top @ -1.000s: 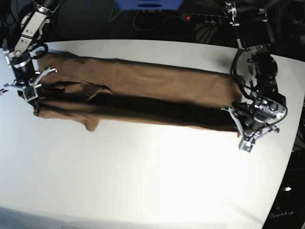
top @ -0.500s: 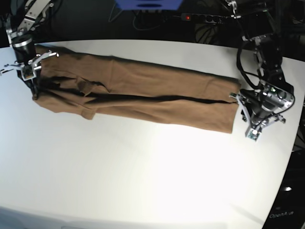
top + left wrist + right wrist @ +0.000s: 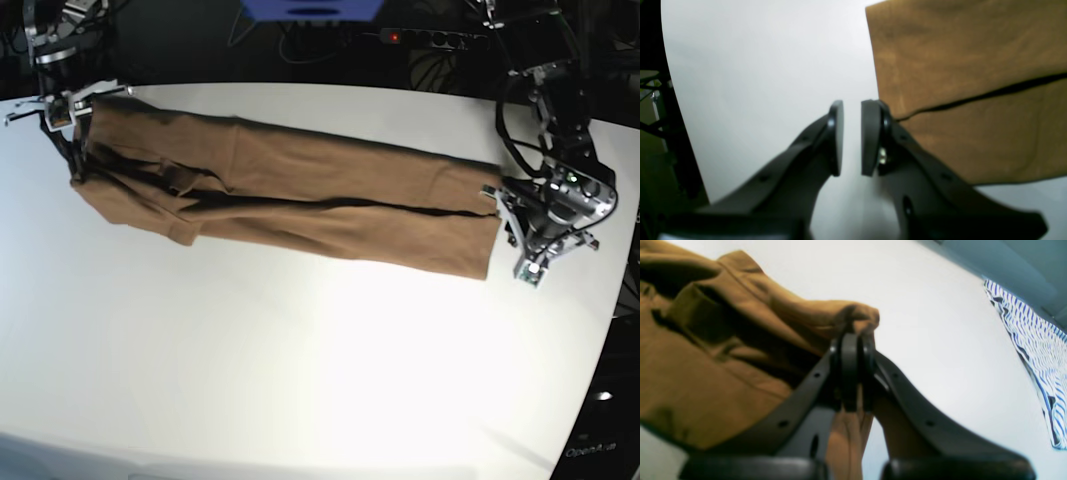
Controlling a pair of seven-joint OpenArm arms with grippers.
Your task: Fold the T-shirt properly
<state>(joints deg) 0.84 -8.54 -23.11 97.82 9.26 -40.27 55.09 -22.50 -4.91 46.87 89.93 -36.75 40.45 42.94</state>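
The brown T-shirt (image 3: 300, 195) lies as a long folded band across the white table (image 3: 300, 380). At the far left my right gripper (image 3: 75, 160) is shut on its bunched end. In the right wrist view the pads (image 3: 849, 366) pinch a wad of the T-shirt (image 3: 706, 356), with more cloth hanging below them. My left gripper (image 3: 503, 215) stands just off the shirt's right end. In the left wrist view this gripper (image 3: 853, 110) is open by a narrow gap with only table between the pads, and the T-shirt (image 3: 973, 83) lies right beside the right-hand finger.
A blue-and-white striped thing (image 3: 1033, 340) lies past the table's edge in the right wrist view. A power strip (image 3: 420, 38) with a red light and cables sits behind the table. The table's right edge runs close to the left arm.
My right gripper has carried the shirt's left end toward the far edge. The raised fold has dropped flat. My left gripper has shifted slightly right, off the shirt's end.
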